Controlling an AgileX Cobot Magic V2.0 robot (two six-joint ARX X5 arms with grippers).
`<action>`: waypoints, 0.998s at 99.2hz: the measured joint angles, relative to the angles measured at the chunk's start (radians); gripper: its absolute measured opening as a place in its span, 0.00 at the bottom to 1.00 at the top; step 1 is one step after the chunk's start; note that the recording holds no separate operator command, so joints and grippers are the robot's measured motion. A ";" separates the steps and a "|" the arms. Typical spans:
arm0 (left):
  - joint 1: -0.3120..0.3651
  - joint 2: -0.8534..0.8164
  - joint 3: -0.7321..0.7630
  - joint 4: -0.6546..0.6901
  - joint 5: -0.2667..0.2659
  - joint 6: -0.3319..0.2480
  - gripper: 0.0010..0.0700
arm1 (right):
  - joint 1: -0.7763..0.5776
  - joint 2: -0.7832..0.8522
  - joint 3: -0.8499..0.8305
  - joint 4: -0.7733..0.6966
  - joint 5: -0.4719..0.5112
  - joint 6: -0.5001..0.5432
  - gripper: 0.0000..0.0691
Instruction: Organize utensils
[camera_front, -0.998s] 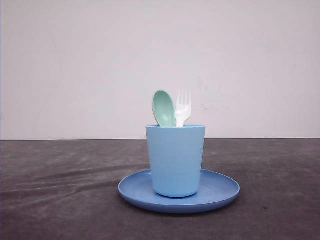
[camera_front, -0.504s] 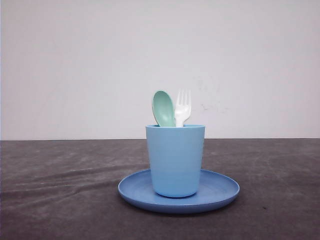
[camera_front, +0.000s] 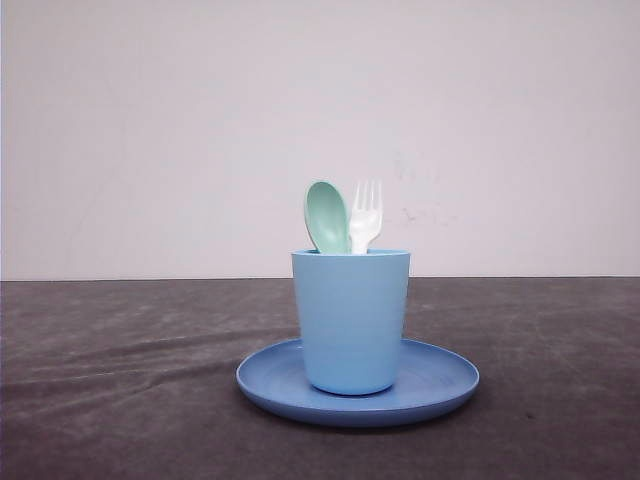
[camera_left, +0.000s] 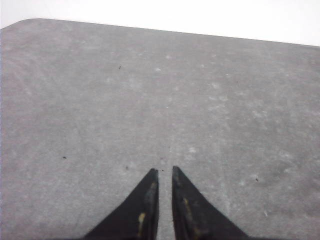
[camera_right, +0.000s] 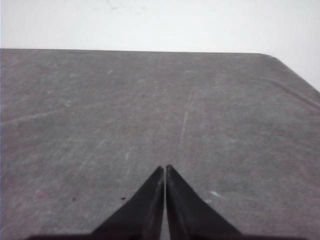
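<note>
**A:** Well, start close in. What are the claws doing?

**B:** The left gripper (camera_left: 163, 172) has its fingers nearly together, a thin slit between the tips, nothing held. The right gripper (camera_right: 164, 169) is pressed shut, also empty. Both hang over bare grey table (camera_left: 100, 100).

**A:** And farther out?

**B:** In the front view a round blue plate (camera_front: 440, 385) lies on the table's middle, and a light blue cup (camera_front: 351, 320) stands upright on it. The mint-green spoon (camera_front: 326, 216) and the white fork (camera_front: 365, 216) stand in the cup, bowl and tines up, side by side, spoon on the robot's left, fork on its right.

**A:** So which arm goes for which?

**B:** I can't tell which arm is nearer; neither wrist view takes in the cup. Judging by sides, the left arm suits the spoon, the right the fork. Their long axes run near vertical, so a pull would want to go straight up, with the fingers spread first.
</note>
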 joint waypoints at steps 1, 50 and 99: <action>0.000 0.000 0.000 0.000 0.000 0.000 0.02 | 0.000 -0.003 -0.002 0.000 -0.001 0.000 0.01; 0.000 0.000 0.000 0.000 0.000 0.000 0.02 | 0.000 -0.036 -0.011 -0.038 -0.002 -0.001 0.01; 0.000 0.000 0.000 0.000 0.000 0.000 0.02 | 0.000 -0.036 -0.011 -0.038 -0.002 0.000 0.01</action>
